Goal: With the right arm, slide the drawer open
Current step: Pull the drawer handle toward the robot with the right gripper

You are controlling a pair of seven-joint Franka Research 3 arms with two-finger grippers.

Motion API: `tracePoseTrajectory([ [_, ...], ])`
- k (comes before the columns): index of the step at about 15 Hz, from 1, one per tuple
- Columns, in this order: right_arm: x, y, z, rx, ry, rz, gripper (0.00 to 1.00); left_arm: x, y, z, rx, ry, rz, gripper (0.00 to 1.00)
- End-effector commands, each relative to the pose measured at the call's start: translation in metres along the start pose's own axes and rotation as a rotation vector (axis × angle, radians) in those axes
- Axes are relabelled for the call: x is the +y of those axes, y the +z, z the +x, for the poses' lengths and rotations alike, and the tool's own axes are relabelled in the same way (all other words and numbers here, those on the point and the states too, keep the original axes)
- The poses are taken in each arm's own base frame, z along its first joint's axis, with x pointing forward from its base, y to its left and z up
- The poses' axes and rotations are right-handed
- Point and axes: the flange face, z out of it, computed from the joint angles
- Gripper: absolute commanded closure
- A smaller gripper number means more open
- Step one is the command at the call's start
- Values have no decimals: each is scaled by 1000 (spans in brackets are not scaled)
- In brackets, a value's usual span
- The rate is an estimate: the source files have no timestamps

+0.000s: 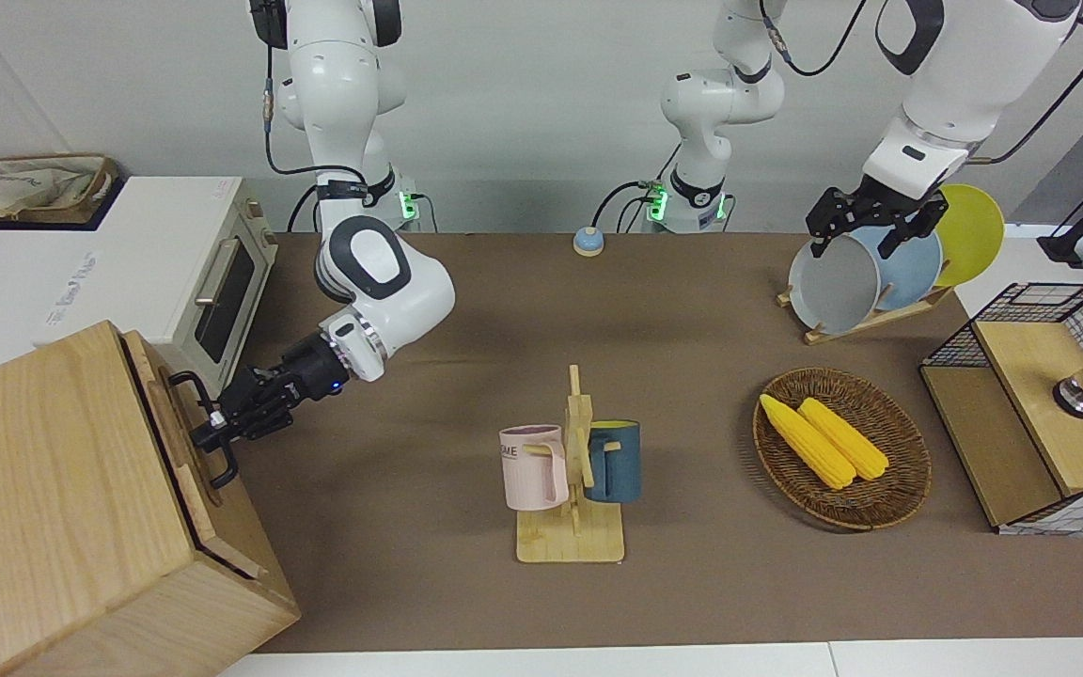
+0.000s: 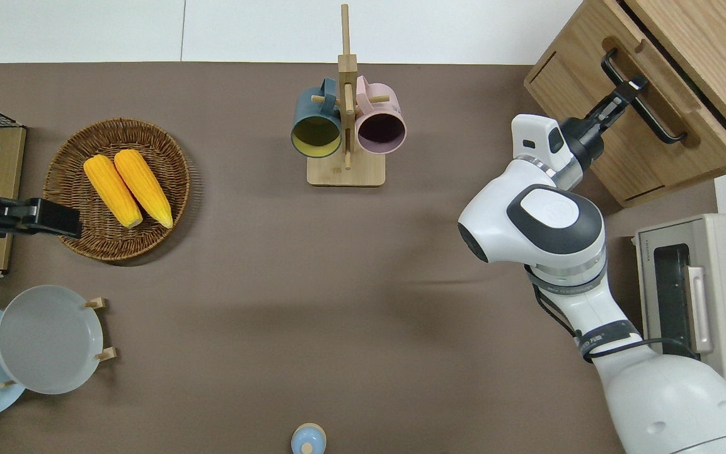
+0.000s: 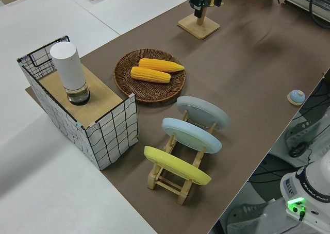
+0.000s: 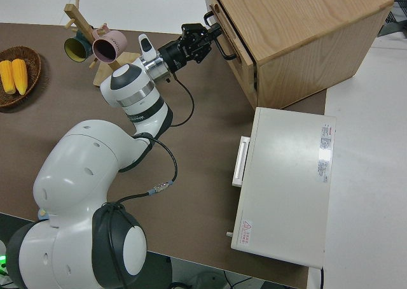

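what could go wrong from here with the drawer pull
The right pincer grips the black loop handle near its middle, but the drawer, only slightly out of the wooden cabinet, might skew and bind. The hold looks shallow, so the handle could slip free. The cabinet sits loose on the table and may drag along.

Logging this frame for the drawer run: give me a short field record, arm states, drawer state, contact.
right gripper: shut on the handle
drawer: slid partly out of the wooden cabinet, dark gap showing along its top edge
contact point: about the middle of the handle
left gripper: parked
toaster oven: beside the cabinet, nearer to the robots, door shut
task status: opening under way, drawer not fully out
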Motion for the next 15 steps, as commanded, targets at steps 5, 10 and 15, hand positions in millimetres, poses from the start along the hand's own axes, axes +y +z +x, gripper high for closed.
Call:
tracePoseTrajectory([
  [5, -2, -50, 16, -31, -36, -32, 1000, 2, -6, -3, -4, -5, 18, 7],
  [10, -1, -80, 25, -61, -37, -17, 1000, 2, -6, -3, -4, -5, 18, 7],
  [15, 0, -105, 31, -82, -32, -18, 1000, 2, -5, -3, -6, -5, 18, 7],
])
